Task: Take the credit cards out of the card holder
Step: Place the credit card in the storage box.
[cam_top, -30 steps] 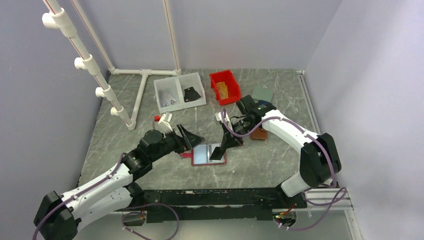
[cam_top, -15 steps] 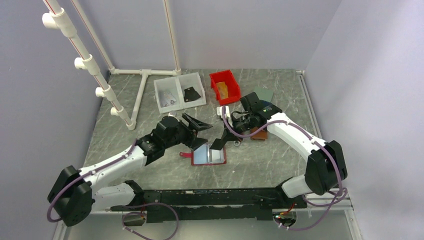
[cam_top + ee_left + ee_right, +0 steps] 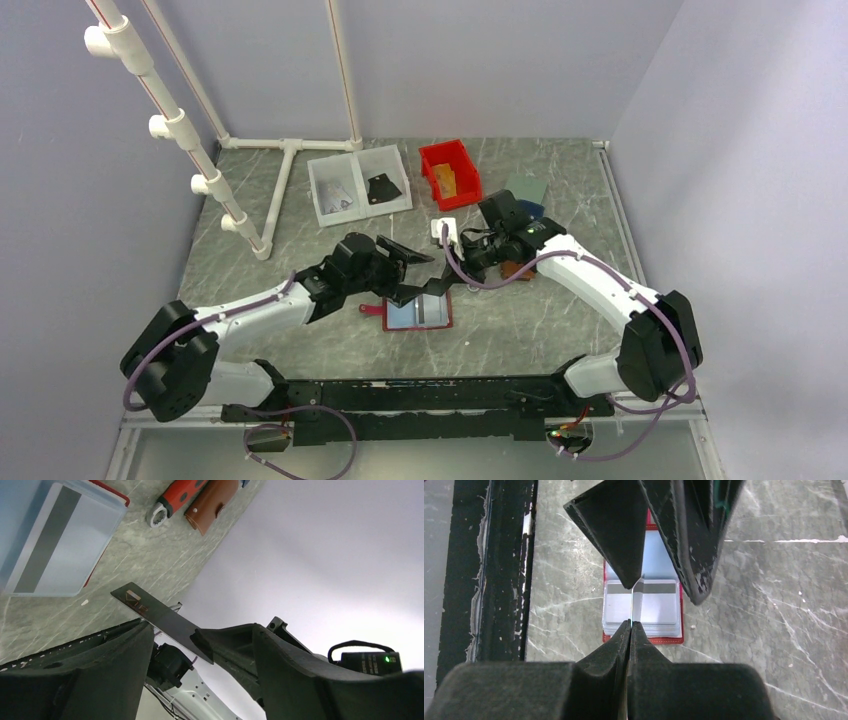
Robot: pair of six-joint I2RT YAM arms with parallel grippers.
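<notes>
The red card holder [image 3: 420, 312] lies open on the table with several pale cards in it, the top one showing a grey stripe [image 3: 642, 611]. It also shows in the left wrist view [image 3: 50, 545]. My right gripper [image 3: 630, 625] is shut on a thin dark credit card [image 3: 160, 620] and holds it above the holder; in the right wrist view the card is edge-on [image 3: 633, 605]. My left gripper [image 3: 415, 272] is open, its fingers [image 3: 614, 530] on either side of the card's far end, one tip close against it. In the top view my right gripper [image 3: 447, 280] meets it over the holder.
A red bin [image 3: 449, 172] at the back holds a tan-orange card [image 3: 445, 180]. A clear two-part tray [image 3: 358, 185] stands left of it. A brown wallet [image 3: 517, 270], a blue wallet [image 3: 527, 210] and a red-handled tool [image 3: 175, 500] lie right. A white pipe frame [image 3: 290, 160] stands back left.
My left arm has stretched right and its open gripper now brackets the card in my right gripper. My right gripper has drawn back slightly, with the card, above the holder.
</notes>
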